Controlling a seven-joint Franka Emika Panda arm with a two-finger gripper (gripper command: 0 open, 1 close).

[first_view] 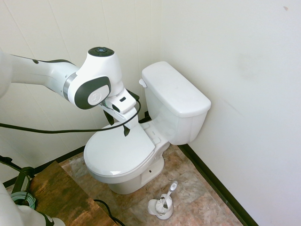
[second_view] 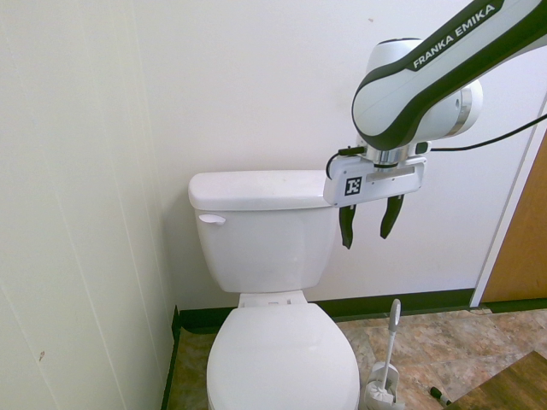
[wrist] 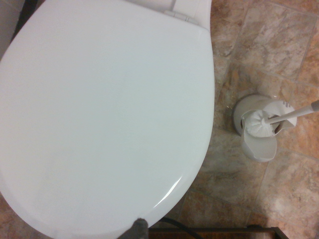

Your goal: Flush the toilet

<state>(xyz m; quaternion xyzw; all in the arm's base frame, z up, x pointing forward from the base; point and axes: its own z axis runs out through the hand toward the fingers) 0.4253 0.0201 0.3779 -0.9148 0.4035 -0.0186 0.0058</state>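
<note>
The toilet (first_view: 141, 141) stands in the room's corner, tank against the far wall, seat lid (second_view: 282, 363) down. Its small flush lever (second_view: 211, 219) sits on the tank front, on the side away from the arm. The gripper (second_view: 369, 224) hangs above the bowl (pointing straight down), jaws spread and grasping nothing. A toilet brush in its holder (first_view: 163, 203) stands on the tile floor (wrist: 259, 194) beside the bowl.

the toilet (first_view: 155, 127) is glossy white, standing in the room's corner on the tiled floor, its boxy tank against the wall, oval seat lid (wrist: 99, 114) shut flat, small flush lever (second_view: 211, 219) level.
</note>
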